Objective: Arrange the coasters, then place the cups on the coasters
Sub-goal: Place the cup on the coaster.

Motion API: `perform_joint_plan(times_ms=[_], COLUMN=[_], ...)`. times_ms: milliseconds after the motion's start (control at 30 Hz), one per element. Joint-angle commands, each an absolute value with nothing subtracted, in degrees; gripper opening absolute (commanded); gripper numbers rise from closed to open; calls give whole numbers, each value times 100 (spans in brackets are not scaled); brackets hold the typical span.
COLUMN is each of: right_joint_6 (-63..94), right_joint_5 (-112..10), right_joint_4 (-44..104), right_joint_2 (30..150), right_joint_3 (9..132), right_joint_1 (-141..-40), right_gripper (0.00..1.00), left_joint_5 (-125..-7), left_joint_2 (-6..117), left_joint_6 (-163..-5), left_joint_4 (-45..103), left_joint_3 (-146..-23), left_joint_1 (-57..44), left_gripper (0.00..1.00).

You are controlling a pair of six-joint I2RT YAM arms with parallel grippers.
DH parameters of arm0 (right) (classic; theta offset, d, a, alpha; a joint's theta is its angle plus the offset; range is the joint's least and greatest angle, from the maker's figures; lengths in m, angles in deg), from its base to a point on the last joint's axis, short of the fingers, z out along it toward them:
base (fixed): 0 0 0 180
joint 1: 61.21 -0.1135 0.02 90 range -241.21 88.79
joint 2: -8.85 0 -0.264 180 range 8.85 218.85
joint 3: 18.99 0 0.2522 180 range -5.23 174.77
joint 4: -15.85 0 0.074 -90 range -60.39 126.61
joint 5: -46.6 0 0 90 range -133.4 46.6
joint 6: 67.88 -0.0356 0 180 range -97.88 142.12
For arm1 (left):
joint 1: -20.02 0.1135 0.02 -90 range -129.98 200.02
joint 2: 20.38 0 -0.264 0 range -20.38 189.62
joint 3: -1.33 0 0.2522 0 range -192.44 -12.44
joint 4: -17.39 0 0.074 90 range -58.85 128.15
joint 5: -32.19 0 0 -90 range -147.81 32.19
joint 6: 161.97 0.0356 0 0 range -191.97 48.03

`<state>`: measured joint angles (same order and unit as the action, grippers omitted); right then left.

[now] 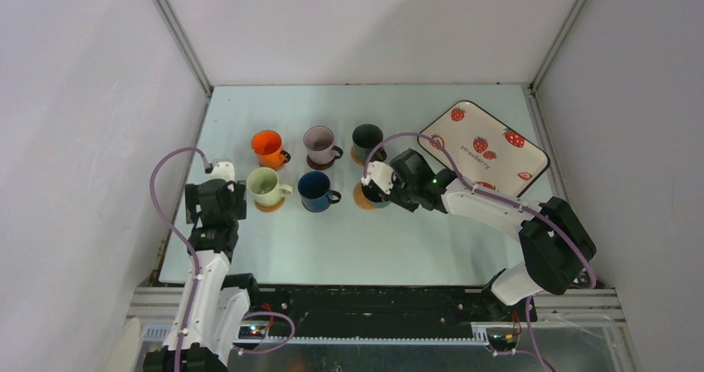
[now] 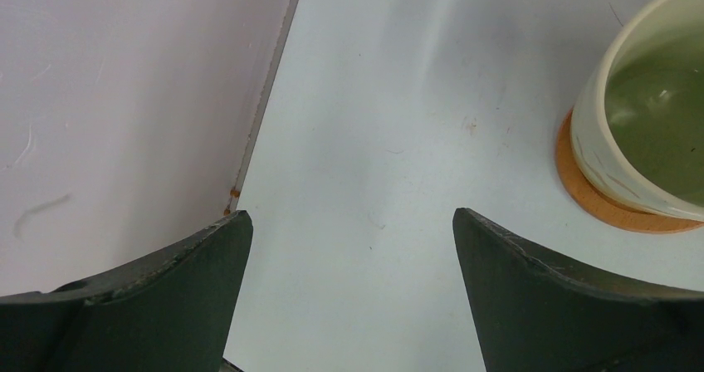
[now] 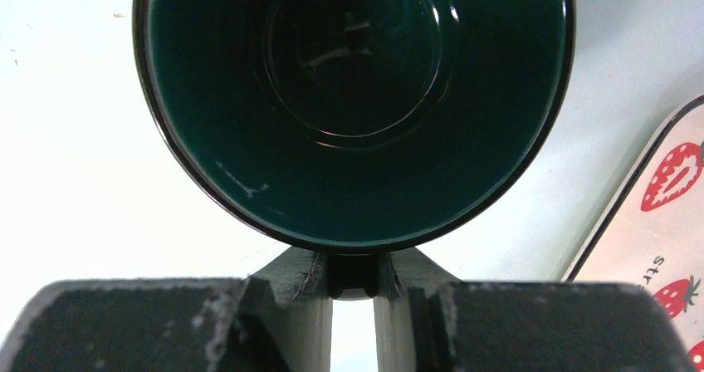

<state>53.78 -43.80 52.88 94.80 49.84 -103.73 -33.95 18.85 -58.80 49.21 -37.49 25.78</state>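
Observation:
Six cups stand in two rows: orange (image 1: 266, 145), mauve-white (image 1: 319, 143) and dark green (image 1: 366, 138) behind, pale green (image 1: 265, 186) and navy (image 1: 315, 189) in front. A second dark green cup (image 3: 353, 98) is over a tan coaster (image 1: 360, 196) at the front right. My right gripper (image 3: 353, 266) is shut on its handle. A coaster's edge peeks out under most of the other cups. My left gripper (image 2: 353, 222) is open and empty over bare table, just left of the pale green cup (image 2: 656, 115) on its tan coaster (image 2: 585, 193).
The white strawberry-print tray (image 1: 486, 144) lies at the back right, and its edge (image 3: 664, 222) is close to the right of the held cup. The enclosure's left wall (image 2: 124, 98) runs right beside my left gripper.

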Motion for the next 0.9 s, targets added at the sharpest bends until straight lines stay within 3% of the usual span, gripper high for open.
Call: perform_joint_plan(times_ms=[0, 867], right_joint_6=[5330, 5239], right_joint_5=[-4340, -4234], right_joint_4=[4783, 4711], right_joint_2=[9424, 9210], right_joint_3=[5091, 5092], right_joint_1=[-10400, -10353], right_gripper=[0, 0], left_joint_5=[-3339, -3295], left_joint_2=[1812, 1753], left_joint_6=[-5811, -5825], left_joint_4=[4740, 4749], left_joint_3=[-3904, -3908], left_joint_1=[2611, 2608], left_gripper=[98, 98])
